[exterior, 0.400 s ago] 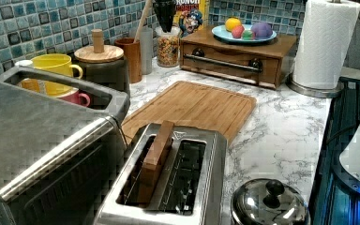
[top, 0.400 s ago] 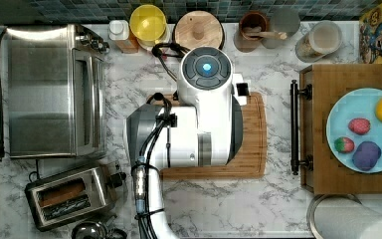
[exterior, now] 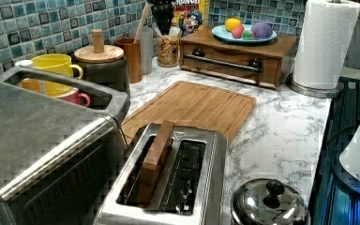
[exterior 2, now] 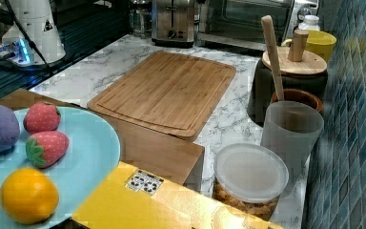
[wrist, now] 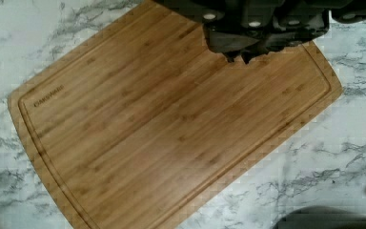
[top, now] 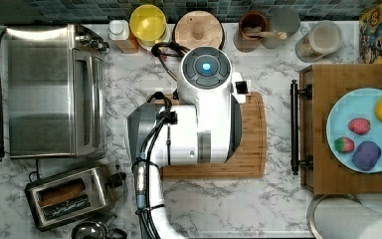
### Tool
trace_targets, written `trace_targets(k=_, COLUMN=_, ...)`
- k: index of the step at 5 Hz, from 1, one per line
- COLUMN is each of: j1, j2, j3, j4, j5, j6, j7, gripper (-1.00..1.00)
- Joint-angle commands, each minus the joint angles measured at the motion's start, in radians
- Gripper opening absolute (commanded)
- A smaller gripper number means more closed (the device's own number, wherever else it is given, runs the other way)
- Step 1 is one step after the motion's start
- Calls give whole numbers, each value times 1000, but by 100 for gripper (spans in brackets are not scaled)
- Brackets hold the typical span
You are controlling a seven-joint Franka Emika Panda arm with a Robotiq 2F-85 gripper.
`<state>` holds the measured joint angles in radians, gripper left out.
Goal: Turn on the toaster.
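Observation:
The toaster (top: 69, 196) is a small steel box at the top view's lower left, with a brown slice standing in one of its two slots and a black lever (top: 115, 178) on the end facing the arm. It is close up in the left view (exterior: 168, 183) and far back in the right view (exterior 2: 173, 21). My gripper (wrist: 238, 57) hangs over the bamboo cutting board (wrist: 171, 129), fingers shut with nothing between them. In the top view the white arm (top: 204, 114) covers the board's left part, well to the right of the toaster.
A large toaster oven (top: 54, 92) stands just behind the toaster. A lidded pot (exterior: 268, 204) sits beside it. Mugs, jars and a utensil holder (top: 252, 30) line the back wall. A wooden box (top: 328, 169) carries a blue plate of toy fruit, next to a paper towel roll (top: 353, 219).

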<state>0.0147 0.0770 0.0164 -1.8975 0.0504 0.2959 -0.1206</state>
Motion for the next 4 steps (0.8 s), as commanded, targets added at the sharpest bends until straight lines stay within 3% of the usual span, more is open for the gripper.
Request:
trace_targets(k=1, j1=35, j2=-57, j3=69, j4=-82, j5=67, j6=102, j7=-338, gripper=-100)
trace_targets(k=2, j1=32, j2=-38, j3=80, j4=-79, j5=160, j6=95, j7=-528, gripper=-100)
trace_targets(k=4, j1=52, j2=-29, j3=124, j4=-112, j5=192, j6=87, j7=-701, gripper=-100)
